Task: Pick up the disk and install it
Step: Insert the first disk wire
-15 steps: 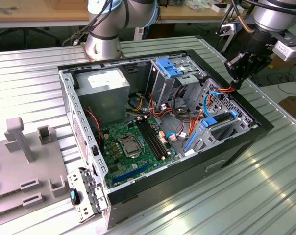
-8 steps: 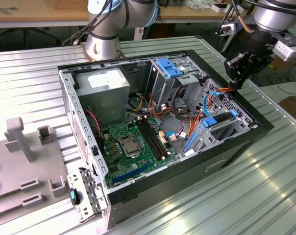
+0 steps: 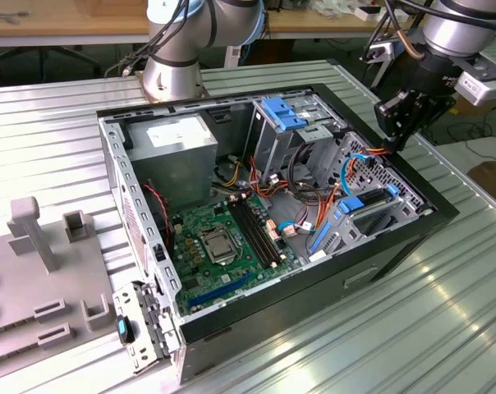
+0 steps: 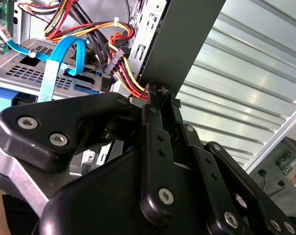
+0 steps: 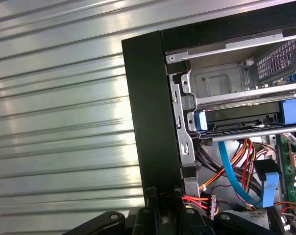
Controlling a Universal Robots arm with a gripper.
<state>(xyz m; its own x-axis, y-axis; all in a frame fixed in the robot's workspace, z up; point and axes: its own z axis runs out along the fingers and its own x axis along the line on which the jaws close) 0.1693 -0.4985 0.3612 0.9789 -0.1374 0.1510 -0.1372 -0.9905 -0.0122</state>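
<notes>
A ribbed metal desk (image 3: 445, 312) carries an open black computer case (image 3: 396, 246) lying on its side, with a grey fixture plate (image 3: 34, 279) beside it at the exterior view's left. The arm (image 3: 457, 29) reaches in from above the case's corner at the exterior view's right. Inside the case, a grey power supply (image 3: 178, 139) sits near the far wall, a green motherboard (image 3: 223, 238) lies on the floor of the case, and a bare blue bracket (image 3: 282, 111) rests on top of the upper drive cage. What looks to be the disk (image 3: 375, 207), dark with a blue rail end, sits inside the lower drive bay just within the case's black side wall; the first wrist view shows it (image 5: 236, 120) slotted in there. The gripper (image 3: 394, 139) hangs over that wall, apart from the disk. In the second wrist view its (image 4: 160, 98) jaws are slightly open with nothing between them, their tips just beside the wall's edge and a bundle of red and yellow cables (image 4: 123, 78). A flat blue cable (image 4: 55, 63) loops over the cage nearby.
</notes>
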